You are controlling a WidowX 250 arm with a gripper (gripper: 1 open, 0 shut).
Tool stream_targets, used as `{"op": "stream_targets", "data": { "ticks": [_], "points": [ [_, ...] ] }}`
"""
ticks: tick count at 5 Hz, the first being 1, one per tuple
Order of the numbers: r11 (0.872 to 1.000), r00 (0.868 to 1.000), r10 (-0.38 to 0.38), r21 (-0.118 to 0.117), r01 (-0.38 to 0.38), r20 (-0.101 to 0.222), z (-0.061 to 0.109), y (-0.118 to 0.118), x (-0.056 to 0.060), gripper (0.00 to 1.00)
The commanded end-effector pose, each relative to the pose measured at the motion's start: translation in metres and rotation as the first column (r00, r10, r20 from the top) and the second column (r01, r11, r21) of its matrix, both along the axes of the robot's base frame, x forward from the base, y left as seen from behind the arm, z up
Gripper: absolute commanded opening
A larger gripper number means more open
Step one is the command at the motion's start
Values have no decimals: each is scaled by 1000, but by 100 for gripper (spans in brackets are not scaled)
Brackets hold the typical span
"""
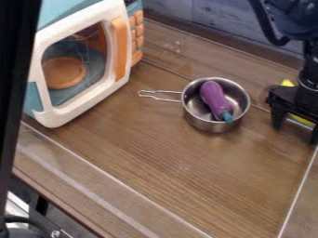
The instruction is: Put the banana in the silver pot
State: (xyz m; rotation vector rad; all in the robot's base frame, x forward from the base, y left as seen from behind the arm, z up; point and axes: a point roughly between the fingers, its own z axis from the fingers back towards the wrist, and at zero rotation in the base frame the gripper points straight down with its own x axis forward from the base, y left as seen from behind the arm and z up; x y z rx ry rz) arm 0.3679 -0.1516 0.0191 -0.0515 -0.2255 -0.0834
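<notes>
The pincer (295, 113) stands low at the right edge of the table (162, 177), pointing steeply down, jaws spread wide and closed on nothing. A sliver of yellow at its upper side — the banana (288, 83) — shows just beside the fingers, mostly hidden; whether they straddle it cannot be told. The pot (215, 105) sits near, to the left, with an eggplant (217, 99) already lying in it. A toy microwave (85, 58) stands well apart.

Judgement: the step in hand is the grasp. Next move calls for closing on the banana, lifting clear, then carrying left over the pot's rim — room inside is short.
</notes>
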Motion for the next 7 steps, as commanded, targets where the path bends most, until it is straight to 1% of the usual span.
{"op": "stream_targets", "data": {
  "ticks": [1,4,7],
  "points": [
    [1000,999,1,-10,-1,36,9,-6,0,100],
    [1000,997,18,-13,-17,70,8,-6,-1,100],
    [999,995,34,-17,-32,93,5,-6,-2,100]
  ]
}}
